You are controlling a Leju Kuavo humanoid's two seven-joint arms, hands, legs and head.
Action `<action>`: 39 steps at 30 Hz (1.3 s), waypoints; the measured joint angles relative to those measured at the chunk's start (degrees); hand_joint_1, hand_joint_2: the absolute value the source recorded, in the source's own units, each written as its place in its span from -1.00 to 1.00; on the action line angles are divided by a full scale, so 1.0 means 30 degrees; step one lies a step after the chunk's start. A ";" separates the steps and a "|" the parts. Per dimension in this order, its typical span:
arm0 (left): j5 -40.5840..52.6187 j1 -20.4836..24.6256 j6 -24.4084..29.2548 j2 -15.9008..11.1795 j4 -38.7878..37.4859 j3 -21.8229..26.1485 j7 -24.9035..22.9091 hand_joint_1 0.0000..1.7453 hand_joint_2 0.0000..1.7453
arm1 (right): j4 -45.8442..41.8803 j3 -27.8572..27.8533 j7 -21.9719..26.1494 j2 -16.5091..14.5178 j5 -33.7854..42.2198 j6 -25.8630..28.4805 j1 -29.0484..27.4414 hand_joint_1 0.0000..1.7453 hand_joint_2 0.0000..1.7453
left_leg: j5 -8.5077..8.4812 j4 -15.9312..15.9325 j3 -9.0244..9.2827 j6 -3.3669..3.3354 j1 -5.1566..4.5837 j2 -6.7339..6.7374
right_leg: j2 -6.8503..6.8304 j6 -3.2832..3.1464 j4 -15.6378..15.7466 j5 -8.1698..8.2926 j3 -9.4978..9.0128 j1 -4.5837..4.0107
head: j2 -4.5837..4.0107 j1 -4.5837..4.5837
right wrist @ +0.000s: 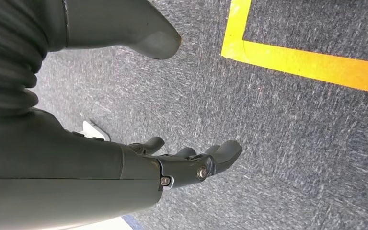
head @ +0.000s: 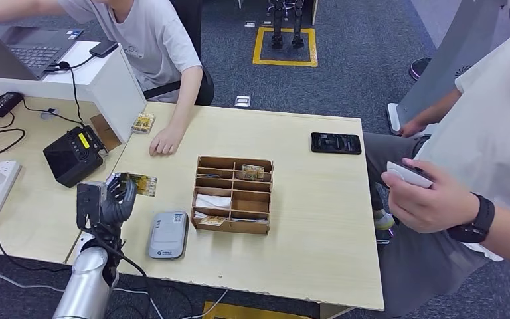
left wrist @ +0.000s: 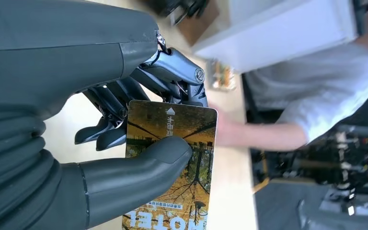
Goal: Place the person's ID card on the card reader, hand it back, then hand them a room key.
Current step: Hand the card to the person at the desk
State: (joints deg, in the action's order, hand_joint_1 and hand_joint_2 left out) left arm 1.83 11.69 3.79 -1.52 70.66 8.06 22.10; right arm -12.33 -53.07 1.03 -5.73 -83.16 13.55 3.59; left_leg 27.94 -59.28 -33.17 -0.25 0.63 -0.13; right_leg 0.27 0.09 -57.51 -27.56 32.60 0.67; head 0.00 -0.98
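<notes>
Left robot hand [head: 115, 199] holds a room key card [left wrist: 172, 163] with an autumn-tree print, thumb pressed on its face, dark fingers [left wrist: 172, 79] behind it, raised over the worktop's [head: 305, 246] left edge. Card reader [head: 168, 234] lies flat near the front-left corner. Wooden divided box [head: 233, 194] mid-worktop, cards in its compartments. Black phone [head: 335, 143] near the back-right corner. Right robot hand [right wrist: 191, 163] hangs above carpet floor [right wrist: 287, 139], fingers apart, holding nothing.
</notes>
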 joint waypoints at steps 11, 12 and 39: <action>0.3098 0.1936 0.3005 -0.0102 -0.0107 0.0147 0.1216 1.00 1.00 | 0.0000 0.0087 0.0073 0.0000 -0.0348 -0.0213 0.0106 -1.00 1.00 | -0.0008 -0.0001 0.0000 0.0013 -0.0001 0.0005 | 0.0003 -0.0016 -0.0004 0.0015 0.0005 0.0001 | 0.0000 0.0002; 0.4150 0.2051 0.3846 -0.0148 -0.0228 0.0146 0.1455 1.00 1.00 | 0.0000 0.0122 0.0118 0.0000 -0.0408 -0.0235 0.0112 -1.00 1.00 | -0.0008 -0.0001 0.0000 0.0013 0.0000 0.0006 | 0.0003 -0.0016 -0.0004 0.0015 0.0007 0.0001 | 0.0000 0.0000; 1.7245 0.4065 1.1915 -0.1322 -0.5770 0.0696 0.3379 1.00 1.00 | 0.0000 0.0871 0.0350 0.0000 -0.1308 -0.0532 0.0338 -1.00 1.00 | -0.0018 0.0001 0.0004 0.0029 0.0006 0.0019 | 0.0019 -0.0035 -0.0014 0.0026 0.0017 -0.0015 | 0.0000 0.0002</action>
State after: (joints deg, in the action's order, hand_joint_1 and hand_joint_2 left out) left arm 53.57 23.89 39.54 -5.49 53.35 10.15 32.24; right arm -12.33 -50.46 2.08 -5.73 -87.08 11.96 4.60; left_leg 27.88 -59.28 -33.16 -0.17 0.65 -0.07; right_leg 0.33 -0.01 -57.55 -27.48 32.65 0.62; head 0.00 -0.97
